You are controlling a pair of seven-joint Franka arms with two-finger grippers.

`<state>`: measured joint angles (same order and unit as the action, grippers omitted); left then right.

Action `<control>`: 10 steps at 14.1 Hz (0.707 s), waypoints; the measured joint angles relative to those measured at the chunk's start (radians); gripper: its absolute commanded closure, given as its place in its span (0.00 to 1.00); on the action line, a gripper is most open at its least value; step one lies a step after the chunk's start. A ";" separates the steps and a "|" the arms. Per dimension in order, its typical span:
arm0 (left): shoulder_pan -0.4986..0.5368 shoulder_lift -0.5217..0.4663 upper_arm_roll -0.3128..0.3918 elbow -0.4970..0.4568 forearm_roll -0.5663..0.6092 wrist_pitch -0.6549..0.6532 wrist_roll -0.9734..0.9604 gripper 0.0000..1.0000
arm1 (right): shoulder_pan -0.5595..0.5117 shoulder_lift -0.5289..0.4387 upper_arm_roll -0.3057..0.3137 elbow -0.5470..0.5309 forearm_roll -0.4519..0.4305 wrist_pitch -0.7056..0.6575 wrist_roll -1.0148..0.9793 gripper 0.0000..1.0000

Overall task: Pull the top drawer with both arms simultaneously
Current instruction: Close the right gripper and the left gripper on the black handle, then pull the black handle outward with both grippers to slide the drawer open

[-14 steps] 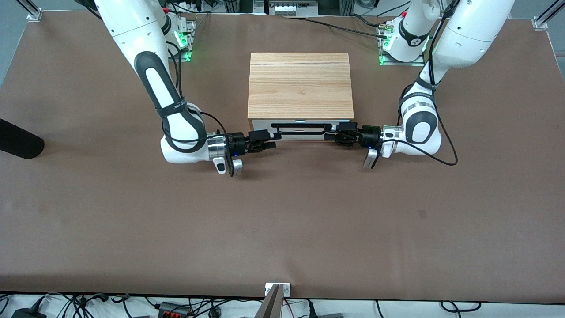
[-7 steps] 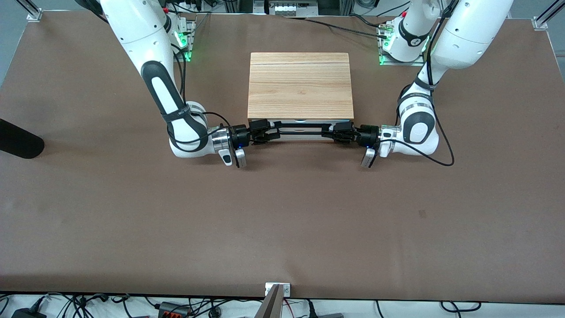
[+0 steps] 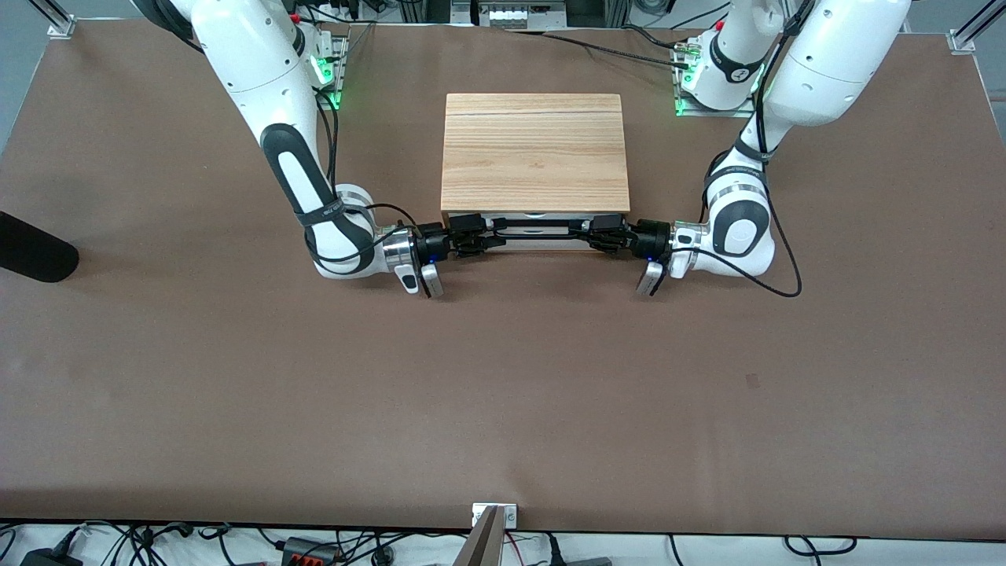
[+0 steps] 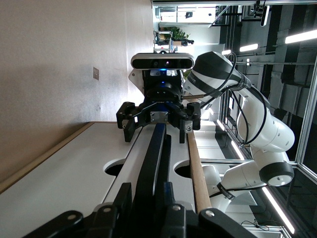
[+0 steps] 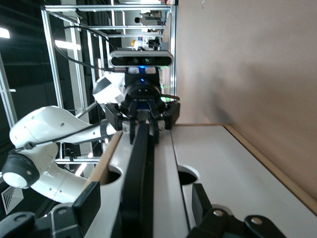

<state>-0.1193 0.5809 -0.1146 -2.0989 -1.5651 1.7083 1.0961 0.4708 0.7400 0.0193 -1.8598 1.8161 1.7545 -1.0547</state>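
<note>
The top drawer (image 3: 542, 218) has a white front under the wood-grain cabinet top (image 3: 534, 149) and looks pushed in. Its thin black bar handle (image 3: 538, 229) runs across the front. My left gripper (image 3: 591, 233) is at the handle's end toward the left arm, and in the left wrist view (image 4: 146, 196) its fingers (image 4: 122, 194) are closing on the bar. My right gripper (image 3: 486, 237) is at the handle's other end. In the right wrist view (image 5: 147, 198) its fingers (image 5: 94, 198) stand wide apart on either side of the bar (image 5: 138, 168), not touching it.
A second plain white drawer front (image 4: 74, 188) lies below the top one. A black object (image 3: 31, 248) lies at the table's edge toward the right arm's end. Cables run by both arm bases. Brown table (image 3: 503, 393) stretches nearer to the front camera.
Both grippers have moved only a little at the two ends of the handle. The drawer has not moved.
</note>
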 measured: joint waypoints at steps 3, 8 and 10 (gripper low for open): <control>0.001 0.004 0.000 0.001 -0.002 0.000 0.003 0.82 | 0.006 0.000 0.004 0.005 0.010 0.001 0.000 0.48; 0.001 0.004 0.000 0.001 -0.002 -0.001 0.006 0.84 | 0.007 0.000 0.004 0.006 0.010 0.001 -0.010 0.92; 0.002 0.005 -0.001 0.001 -0.003 -0.001 0.007 0.86 | 0.007 -0.001 0.004 0.006 0.012 -0.001 -0.046 1.00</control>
<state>-0.1175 0.5857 -0.1152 -2.0978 -1.5679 1.7072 1.1027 0.4780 0.7393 0.0229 -1.8538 1.8280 1.7540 -1.1006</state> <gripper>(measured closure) 0.819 0.833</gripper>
